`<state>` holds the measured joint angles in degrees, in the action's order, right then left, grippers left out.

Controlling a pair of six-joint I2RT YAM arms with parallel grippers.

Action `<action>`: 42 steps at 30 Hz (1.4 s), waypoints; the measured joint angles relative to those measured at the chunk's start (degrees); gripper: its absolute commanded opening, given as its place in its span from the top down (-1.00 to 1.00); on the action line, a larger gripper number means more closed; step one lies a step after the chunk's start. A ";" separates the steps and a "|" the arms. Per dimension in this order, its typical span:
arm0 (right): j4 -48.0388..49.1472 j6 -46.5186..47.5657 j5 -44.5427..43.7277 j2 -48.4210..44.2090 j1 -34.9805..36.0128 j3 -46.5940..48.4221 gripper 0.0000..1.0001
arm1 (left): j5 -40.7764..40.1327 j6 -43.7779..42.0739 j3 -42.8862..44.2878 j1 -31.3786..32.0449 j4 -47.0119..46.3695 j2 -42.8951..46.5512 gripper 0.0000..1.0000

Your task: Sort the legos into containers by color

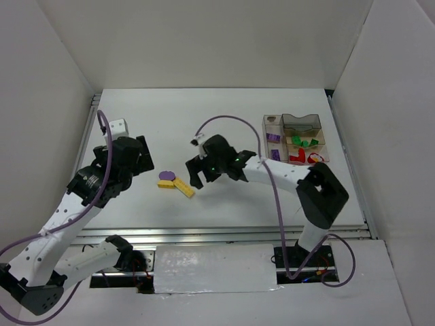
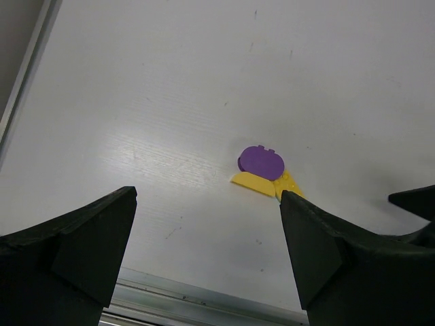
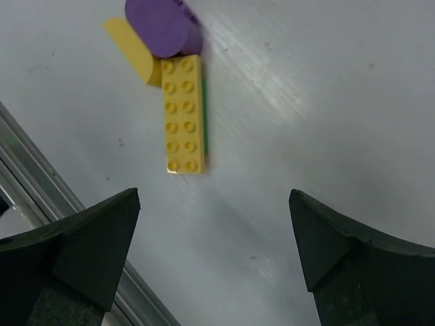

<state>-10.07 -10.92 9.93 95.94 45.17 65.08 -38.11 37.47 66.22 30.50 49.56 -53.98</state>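
A round purple lego [image 1: 166, 175] lies mid-table touching a long studded yellow lego [image 1: 183, 188] and a flat yellow piece [image 1: 165, 183]. In the right wrist view the yellow brick [image 3: 183, 114] shows a green edge along its right side, with the purple piece [image 3: 162, 27] at its far end. My right gripper [image 1: 198, 178] [image 3: 214, 193] hangs open just right of the pile, holding nothing. My left gripper [image 1: 148, 159] [image 2: 207, 195] is open to the left of the purple piece [image 2: 262, 161]. The clear containers tray [image 1: 265, 129] at the back right holds green [image 1: 306, 142], red [image 1: 297, 157] and purple [image 1: 273, 137] legos.
A metal rail [image 2: 177, 299] runs along the table's near edge, close below the left gripper. White walls enclose the table on three sides. The right arm's purple cable [image 1: 231, 119] arcs above the middle of the table.
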 measured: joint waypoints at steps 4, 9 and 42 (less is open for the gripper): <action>-4.11 4.04 -2.75 7.72 5.51 6.43 -0.83 | -1.70 0.94 -2.19 -0.42 0.22 2.60 -0.99; -7.74 7.43 -6.34 15.65 8.41 15.65 -0.57 | -3.06 1.92 -4.52 -0.79 0.00 5.22 -0.99; -7.48 -0.04 2.49 -5.25 -3.56 -2.69 0.67 | 23.21 -5.90 -8.35 -1.53 -11.87 6.86 -0.98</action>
<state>-17.54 -10.96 12.43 90.70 41.60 62.39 -14.90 31.57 57.87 28.97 37.69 -47.11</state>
